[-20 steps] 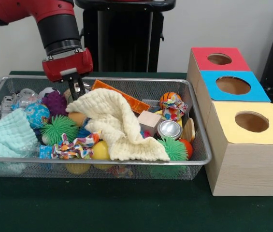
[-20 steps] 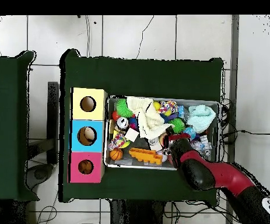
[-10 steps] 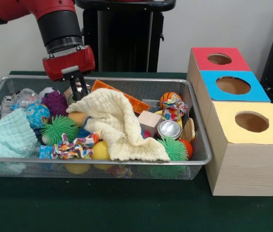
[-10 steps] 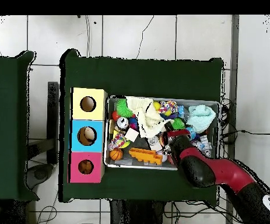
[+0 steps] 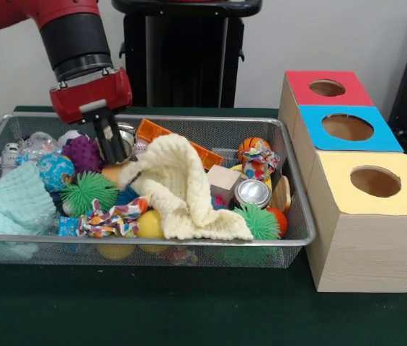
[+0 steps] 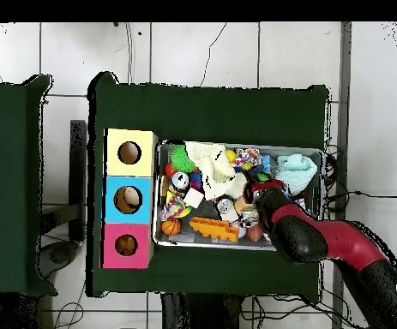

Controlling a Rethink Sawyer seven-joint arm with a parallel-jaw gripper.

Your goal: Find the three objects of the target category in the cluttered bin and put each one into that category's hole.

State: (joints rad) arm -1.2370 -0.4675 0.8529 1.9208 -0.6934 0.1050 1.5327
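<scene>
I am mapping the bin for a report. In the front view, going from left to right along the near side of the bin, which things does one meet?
Mint cloth → green spiky ball → cream cloth → metal can → yellow-topped box.

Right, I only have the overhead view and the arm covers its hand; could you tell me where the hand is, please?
Observer: In the front view, the hand is down inside the silver wire-mesh basket, at the far-left edge of the cream knitted cloth.
Operator: Thank you. What sits next to it there?
Observer: A purple spiky rubber ball lies just left of it in the front view.
Operator: And does the cloth lie flat?
Observer: No, it humps up into a peak near the hand and drapes down toward the basket's front rim.
</scene>
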